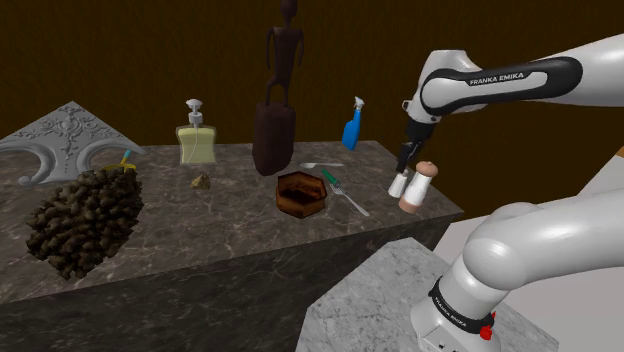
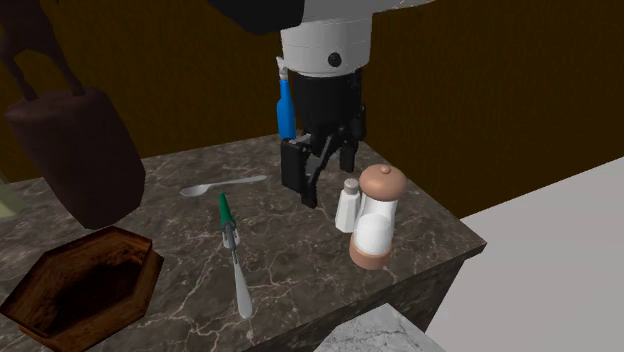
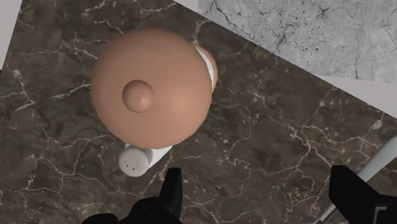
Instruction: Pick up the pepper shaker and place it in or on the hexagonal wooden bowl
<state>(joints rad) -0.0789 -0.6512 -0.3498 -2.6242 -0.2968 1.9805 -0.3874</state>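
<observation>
- The black claw (image 3: 259, 197) hung open, its two fingers standing apart and gripping nothing, pointed down at the dark marbled table (image 2: 430, 235).
- One small white cylindrical shaker with a holed top (image 3: 135, 163) stood on the table just beside the claw. It sat ahead of one finger, not between the two.
- Touching it stood one taller shaker with a round tan knobbed cap, a white body and a tan foot (image 2: 375, 225). Both stood near the table corner closest to the stand.
- The one white arm (image 1: 520, 85) rose from the grey stand (image 1: 380, 300), bent over at the top and carried its hand straight down.
- Farther out lay one grey spoon (image 2: 222, 184) and one green-handled utensil (image 2: 233, 255).
- Beyond them sat one hexagonal dark brown wooden bowl (image 1: 300, 192), well apart from the shakers.
- At the back stood one blue spray bottle (image 1: 353, 124), one dark carved figure (image 1: 277, 100) and one yellowish pump bottle (image 1: 197, 138).
- One dark lumpy heap (image 1: 85, 215) lay at the shoulder view's left.
- In the wrist view the tan cap covered most of the white shaker.
- In the second exterior view the hand hid part of the blue bottle, and the edges cut off the figure and the bowl.
</observation>
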